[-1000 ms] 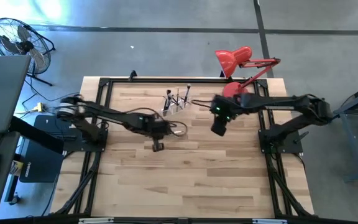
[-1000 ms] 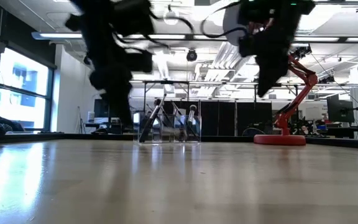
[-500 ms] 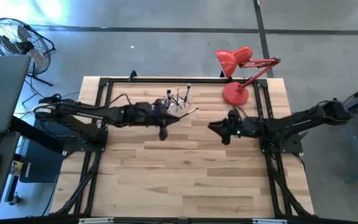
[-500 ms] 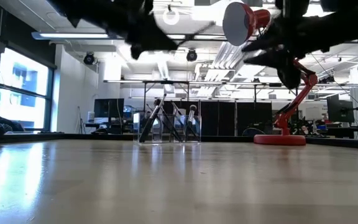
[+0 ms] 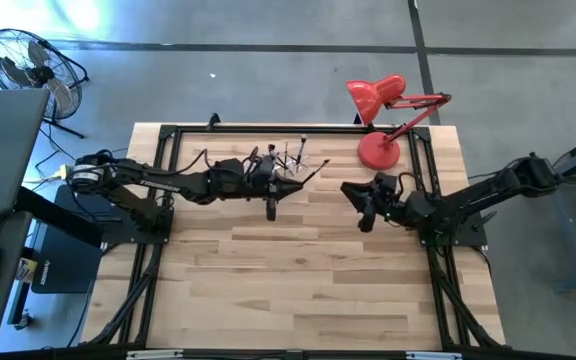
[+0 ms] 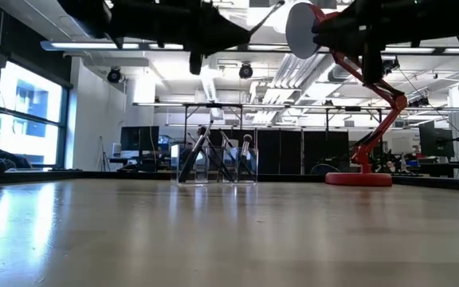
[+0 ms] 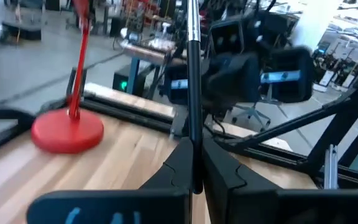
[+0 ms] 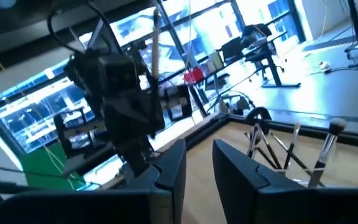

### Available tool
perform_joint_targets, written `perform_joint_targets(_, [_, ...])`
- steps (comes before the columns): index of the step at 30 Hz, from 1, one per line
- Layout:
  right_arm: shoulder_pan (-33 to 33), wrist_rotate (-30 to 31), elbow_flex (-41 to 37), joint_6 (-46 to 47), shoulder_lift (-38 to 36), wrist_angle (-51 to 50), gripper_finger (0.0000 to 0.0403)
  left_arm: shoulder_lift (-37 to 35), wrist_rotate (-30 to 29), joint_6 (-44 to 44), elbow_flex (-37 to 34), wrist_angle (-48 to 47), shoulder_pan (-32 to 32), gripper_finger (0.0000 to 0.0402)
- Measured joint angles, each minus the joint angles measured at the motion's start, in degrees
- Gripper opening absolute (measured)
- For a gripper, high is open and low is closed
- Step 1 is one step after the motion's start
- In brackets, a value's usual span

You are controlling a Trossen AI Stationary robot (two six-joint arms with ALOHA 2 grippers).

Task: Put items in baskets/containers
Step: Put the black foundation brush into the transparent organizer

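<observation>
In the high view we see the left gripper (image 5: 286,180) near the middle of the frame, just below the clear holder (image 5: 284,167), with a makeup brush (image 5: 313,170) clamped between its fingers. The brush sticks out past the fingertips, slanting toward the upper right, its far end clear of the holder. In the left wrist view we find the two dark fingers (image 7: 174,169) pressed together on that brush (image 7: 192,93) — the thin shaft runs straight up the middle of the frame, darker low down and silvery higher up.

The holder stands near the table's (image 5: 298,270) far edge, in the upper middle of the high view. Several brushes (image 5: 290,155) already stand in it, leaning at different angles. In the low view we see the holder (image 6: 213,171) at middle height, just left of centre, with brushes (image 6: 200,151) crossed inside it, and the held brush's tip (image 6: 273,11) at the top edge, well above them.

The right gripper (image 5: 361,203) hangs right of centre in the high view, below the red desk lamp's (image 5: 376,95) round base and well apart from the holder. In the right wrist view its fingers (image 8: 171,169) stand a little apart with nothing between them — the holder's brushes (image 8: 289,152) show beyond, at the lower right of that frame.
</observation>
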Motion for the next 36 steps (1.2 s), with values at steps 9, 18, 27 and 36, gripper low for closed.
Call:
perform_joint_targets(9, [-2.9, -0.1, 0.0, -1.5, 0.0, 5.0, 0.0116, 0.1, -0.5, -6.4, 0.5, 3.6, 0.0, 0.001])
perform_joint_targets(18, [-6.9, -6.2, 7.0, -3.6, 1.1, 1.4, 0.016, 4.6, 0.7, -12.3, 8.4, 0.4, 0.0, 0.001])
perform_joint_targets(27, [-7.3, -5.4, 12.9, -9.1, 1.3, -4.3, 0.0166, 8.0, 2.4, -15.0, 12.9, -1.6, 0.0, 0.001])
perform_joint_targets(36, [-7.6, -4.4, 12.9, -8.3, 1.3, -4.5, 0.0165, 8.0, 2.4, -15.0, 13.2, -1.9, 0.0, 0.001])
